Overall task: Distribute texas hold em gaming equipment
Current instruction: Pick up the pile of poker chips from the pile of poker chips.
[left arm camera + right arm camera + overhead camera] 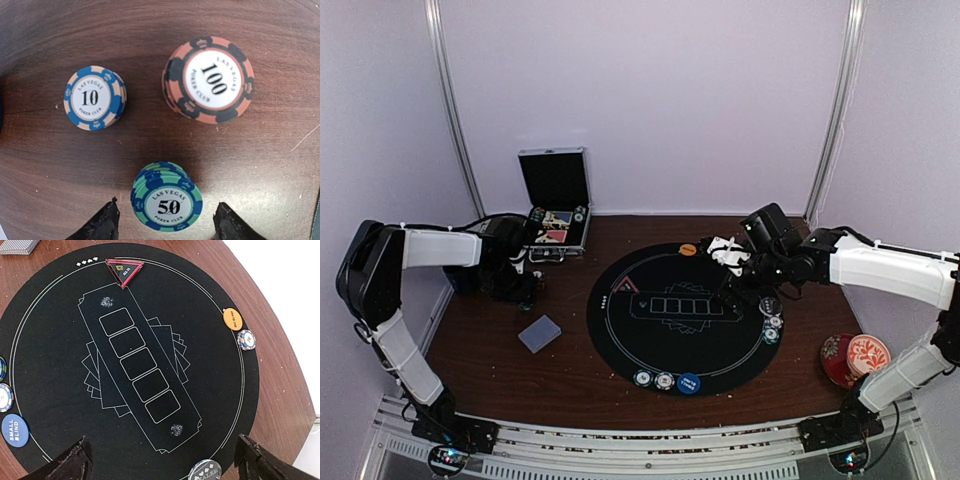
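Note:
In the left wrist view three chip stacks stand on the wooden table: a blue and cream "10" stack (95,98), an orange and black "100" stack (209,80), and a teal and blue "50" stack (167,200). My left gripper (167,227) is open, with the "50" stack between its fingertips and untouched. My right gripper (165,467) is open and empty above the black round mat (60,365). On the mat lie a red triangle marker (124,271), an orange button (232,319), a "10" chip (246,339), a blue small blind button (14,430) and a dealer button (205,471).
An open metal case (557,215) stands at the back left, just behind my left gripper (523,288). A grey-blue card deck (540,333) lies left of the mat (620,340). A red floral cup and saucer (855,358) sit at the front right. Chips (653,380) lie at the mat's near edge.

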`<state>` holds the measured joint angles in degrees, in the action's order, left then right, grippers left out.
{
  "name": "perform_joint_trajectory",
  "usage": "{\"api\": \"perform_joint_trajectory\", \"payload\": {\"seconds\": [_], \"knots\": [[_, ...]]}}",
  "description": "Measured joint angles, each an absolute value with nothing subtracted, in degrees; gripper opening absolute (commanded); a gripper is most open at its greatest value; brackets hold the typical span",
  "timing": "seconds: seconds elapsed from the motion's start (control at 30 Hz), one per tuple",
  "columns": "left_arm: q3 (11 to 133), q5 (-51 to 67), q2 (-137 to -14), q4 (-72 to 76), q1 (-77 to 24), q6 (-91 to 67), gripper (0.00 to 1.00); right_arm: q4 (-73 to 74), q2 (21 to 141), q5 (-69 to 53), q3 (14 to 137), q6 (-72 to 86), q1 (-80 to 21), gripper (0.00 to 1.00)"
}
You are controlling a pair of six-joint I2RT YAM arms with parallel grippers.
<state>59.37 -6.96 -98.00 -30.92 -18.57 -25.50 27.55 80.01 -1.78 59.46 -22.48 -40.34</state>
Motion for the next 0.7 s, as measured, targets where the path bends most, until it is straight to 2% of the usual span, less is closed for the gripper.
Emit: {"api": "perform_joint_trajectory", "payload": {"seconds": [0.2, 0.4, 0.63, 0.7], "knots": [[59.37, -6.55, -98.41, -30.89, -18.57, -25.36, 0.63, 27.44, 80.01, -1.23, 59.31, -22.48, -40.75, 0.99], [59.37, -6.44, -98.52, -30.85, -18.57, -25.21, 0.54, 27.31, 80.01, -1.17, 59.29, -22.48, -40.88, 0.99], [59.37, -6.39, -98.61, -30.35, -18.57, -25.08, 0.52, 27.16, 80.01, -0.99, 59.20, -22.48, -41.15, 0.99], [59.37, -6.39, -98.63, -30.24, -18.57, -25.08, 0.49, 27.14, 80.01, -0.97, 59.11, -22.48, -41.23, 0.99]]}}
